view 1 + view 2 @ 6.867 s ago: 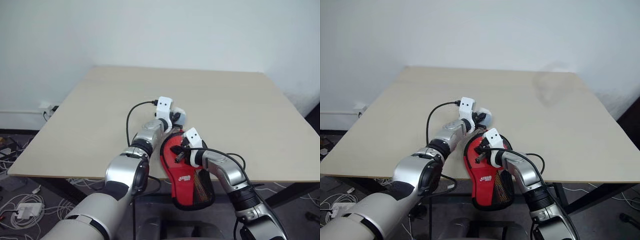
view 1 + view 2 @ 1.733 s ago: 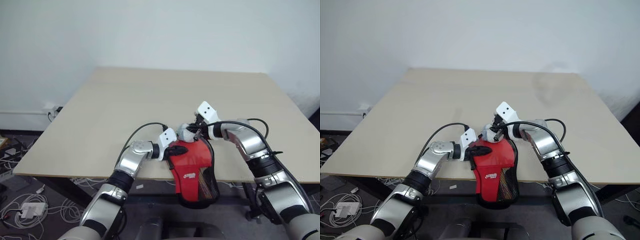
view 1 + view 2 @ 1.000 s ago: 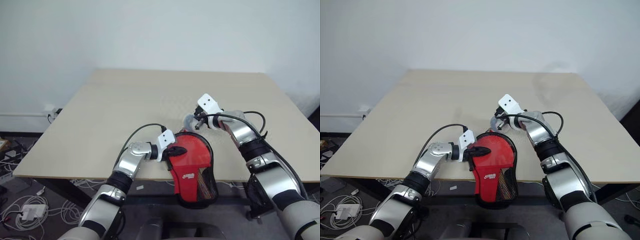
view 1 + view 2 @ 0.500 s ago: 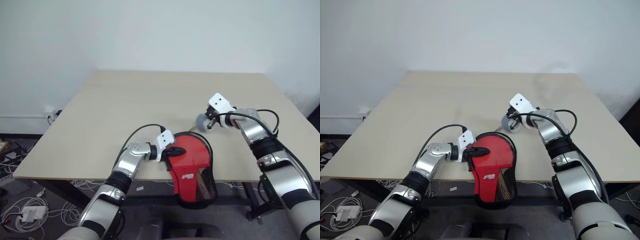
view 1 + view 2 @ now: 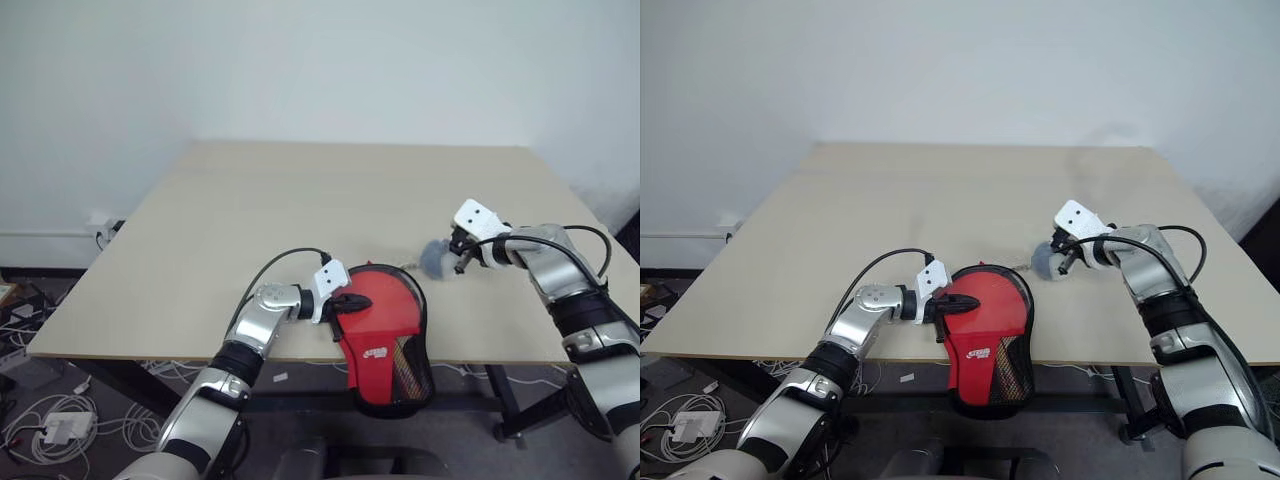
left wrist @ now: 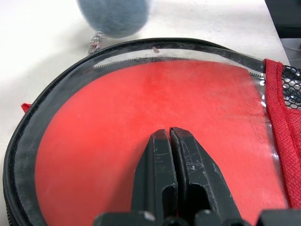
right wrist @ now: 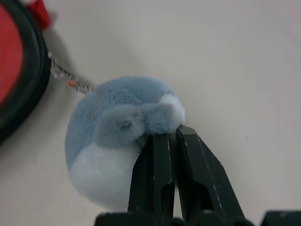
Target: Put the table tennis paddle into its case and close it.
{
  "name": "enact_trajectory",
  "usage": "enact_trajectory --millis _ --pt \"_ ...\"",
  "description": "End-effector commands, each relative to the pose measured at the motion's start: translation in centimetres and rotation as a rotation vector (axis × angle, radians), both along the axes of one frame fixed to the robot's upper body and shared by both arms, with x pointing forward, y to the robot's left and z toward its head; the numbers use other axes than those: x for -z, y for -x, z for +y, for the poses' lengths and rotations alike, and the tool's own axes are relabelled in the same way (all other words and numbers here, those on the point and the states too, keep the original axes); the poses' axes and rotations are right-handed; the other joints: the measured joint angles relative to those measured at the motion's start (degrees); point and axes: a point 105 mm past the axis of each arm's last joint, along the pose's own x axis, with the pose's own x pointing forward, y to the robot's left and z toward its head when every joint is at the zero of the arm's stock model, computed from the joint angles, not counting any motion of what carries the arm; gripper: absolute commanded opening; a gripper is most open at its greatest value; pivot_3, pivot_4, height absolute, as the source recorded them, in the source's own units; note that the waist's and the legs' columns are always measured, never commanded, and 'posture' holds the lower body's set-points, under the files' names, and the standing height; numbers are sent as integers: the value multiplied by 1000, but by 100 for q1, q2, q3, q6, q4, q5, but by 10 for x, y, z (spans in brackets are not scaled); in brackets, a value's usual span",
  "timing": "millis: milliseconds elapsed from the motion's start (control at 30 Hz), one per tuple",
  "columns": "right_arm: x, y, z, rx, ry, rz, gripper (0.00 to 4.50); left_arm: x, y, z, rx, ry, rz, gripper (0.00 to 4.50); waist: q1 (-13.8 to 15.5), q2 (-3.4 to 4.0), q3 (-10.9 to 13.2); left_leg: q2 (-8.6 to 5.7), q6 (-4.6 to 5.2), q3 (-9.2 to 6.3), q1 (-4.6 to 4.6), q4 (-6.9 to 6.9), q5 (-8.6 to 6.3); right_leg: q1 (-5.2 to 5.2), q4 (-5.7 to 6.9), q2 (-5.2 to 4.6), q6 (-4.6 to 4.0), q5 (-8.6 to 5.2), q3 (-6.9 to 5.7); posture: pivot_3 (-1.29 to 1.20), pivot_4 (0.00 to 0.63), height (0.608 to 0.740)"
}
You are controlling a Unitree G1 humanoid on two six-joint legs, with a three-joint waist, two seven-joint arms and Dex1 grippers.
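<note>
Grey plush charm [image 7: 123, 136], beige table [image 5: 300, 200]

Soft, even light falls from overhead — bright enough, with no hard glare on the tabletop [image 5: 300, 200] or on the pale wall [image 5: 300, 60] behind it. Shadows are faint and diffuse; a grey smudge sits on the wall in the right eye view. Head views are fairly sharp, a little soft toward the edges. In the wrist views the clear plastic of the case [image 6: 141, 136] shows a mild sheen, and the plush ball [image 7: 117, 136] is blurred — close surfaces are soft.
</note>
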Motion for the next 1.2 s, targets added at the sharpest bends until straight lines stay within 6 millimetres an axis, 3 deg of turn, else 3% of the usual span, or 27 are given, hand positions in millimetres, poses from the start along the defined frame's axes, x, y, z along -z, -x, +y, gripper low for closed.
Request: enact_trajectory --millis 33,467,833,1000,1200 --pt "-27 4 -17 -19 27 -61 96 55 21 24 -33 -151 178 0 1 1 -1 0 2 -1 0 0 -2 1 -1 -2 0 0 -1 0 0 707" --pt "-35 66 -33 -237 45 116 96 58 22 25 -19 -157 183 0 35 12 -9 0 21 -21 1 10 -15 15 -14 -9 -13 -8 -7 0 0 707" --pt "-35 104 -19 -379 16 235 96 57 19 28 -16 -168 179 0 38 10 -10 0 23 -46 3 16 -20 36 -28 -11 -13 -10 -7 0 0 707" --pt "-30 132 -15 -463 14 340 96 57 19 29 -18 -171 179 0 40 9 -9 0 22 -55 3 17 -21 43 -33 -11 -12 -10 -13 0 0 707" --pt "-30 143 -19 -482 23 381 96 57 18 28 -20 -171 178 0 41 3 -13 0 21 -60 9 16 -22 52 -39 -11 -8 -13 -15 0 0 707"
